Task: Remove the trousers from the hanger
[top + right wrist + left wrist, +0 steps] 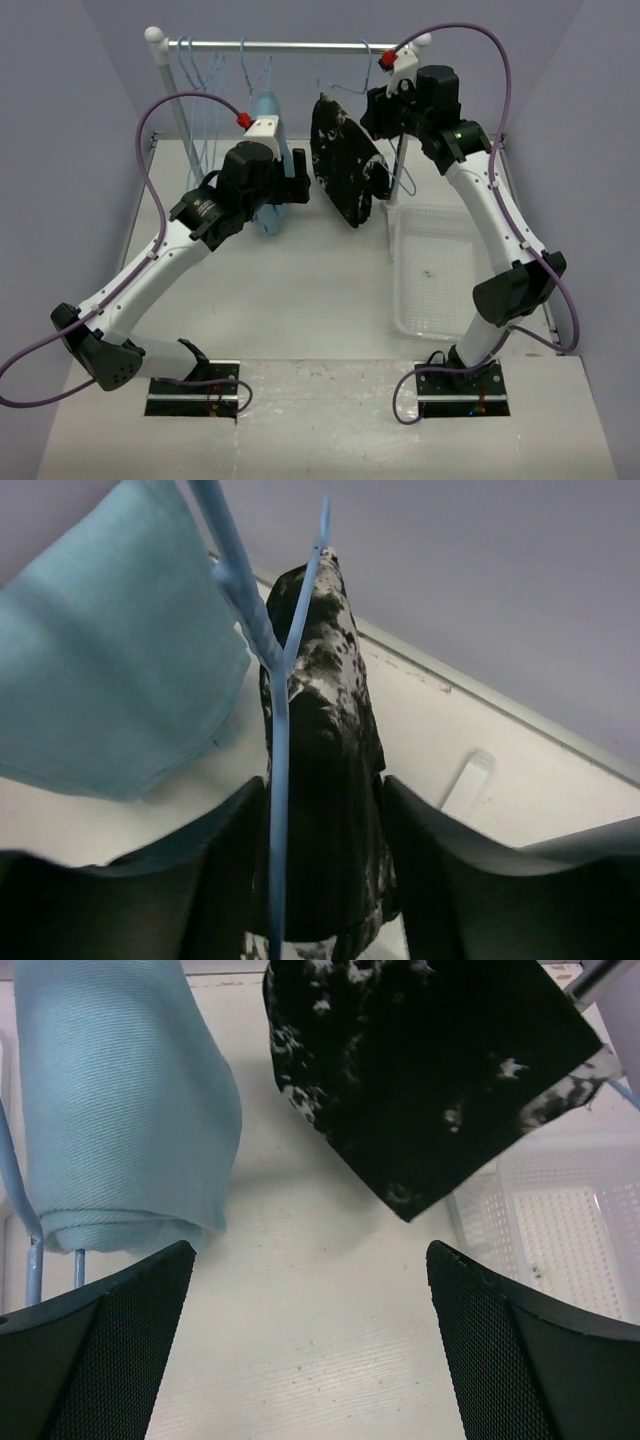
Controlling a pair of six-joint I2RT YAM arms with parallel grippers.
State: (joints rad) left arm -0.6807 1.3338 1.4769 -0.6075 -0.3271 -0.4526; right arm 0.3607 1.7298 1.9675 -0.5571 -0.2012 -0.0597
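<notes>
The trousers point(345, 165), black with white speckles, hang folded over a thin light-blue hanger point(338, 88) on the rail. My right gripper point(382, 118) is at their upper right edge. In the right wrist view its two fingers press the trousers point(330, 740) from both sides, with the hanger wire point(278, 780) running down just inside the left finger; the right gripper point(320, 860) is closing on the fabric. My left gripper point(295, 185) hovers left of the trousers, open and holding nothing. In the left wrist view the left gripper point(310, 1340) has the trousers' lower corner point(430, 1070) ahead of it, apart from it.
A plain light-blue cloth point(268, 120) hangs on another hanger just left of the trousers, close to my left wrist point(120, 1100). Several bare blue hangers hang on the rail point(290, 45) at the left. A clear plastic basket point(395, 270) lies on the table at the right.
</notes>
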